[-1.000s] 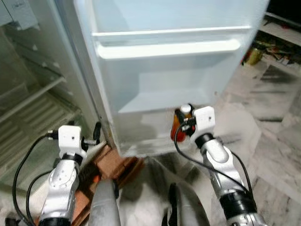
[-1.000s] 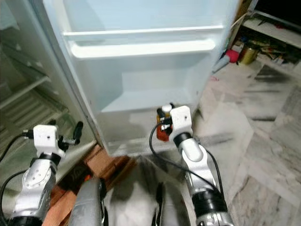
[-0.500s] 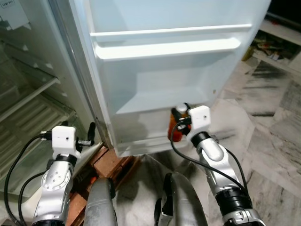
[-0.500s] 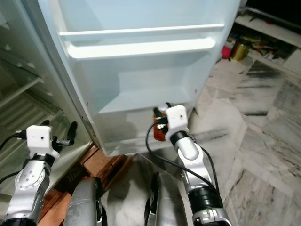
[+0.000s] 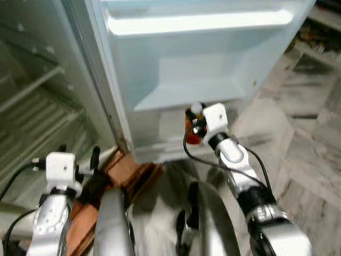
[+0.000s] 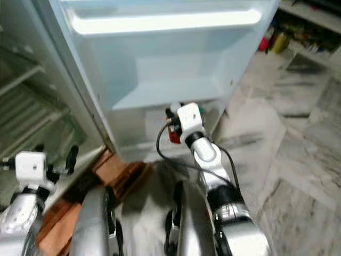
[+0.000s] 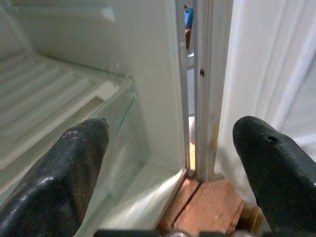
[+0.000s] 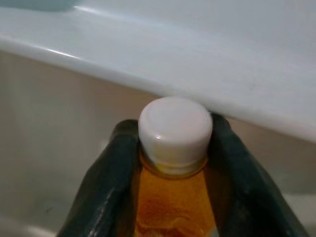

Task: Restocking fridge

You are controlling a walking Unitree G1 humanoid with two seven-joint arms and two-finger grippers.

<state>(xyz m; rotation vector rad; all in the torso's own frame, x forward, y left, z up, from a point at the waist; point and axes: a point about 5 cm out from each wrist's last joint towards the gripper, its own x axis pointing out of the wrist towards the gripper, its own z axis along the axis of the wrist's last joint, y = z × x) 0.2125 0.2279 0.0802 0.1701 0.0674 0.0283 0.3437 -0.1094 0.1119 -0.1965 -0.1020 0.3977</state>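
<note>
An orange bottle [image 5: 193, 129] with a white cap [image 8: 175, 128] is held upright by my right gripper [image 5: 196, 125], which is shut on its neck. It sits just under the white lower door shelf [image 5: 197, 85] of the open fridge door, close against the door's bottom panel. In the right wrist view the two black fingers [image 8: 121, 168] clamp the bottle [image 8: 173, 207] below the cap. My left gripper [image 5: 95, 160] is open and low at the left, by the hinge gap between the fridge body and the door [image 7: 202, 84].
The fridge interior [image 5: 32, 106] with ribbed shelves lies at the left. Red-brown bricks [image 5: 125, 173] prop the fridge's base. Marble floor [image 5: 298, 138] spreads to the right, with clutter on a low shelf [image 6: 277, 40] at the far right.
The camera has tipped down and closer, so the door shelf sits higher in view. My right gripper with the bottle stays at the door's lower edge. My left arm hangs lower.
</note>
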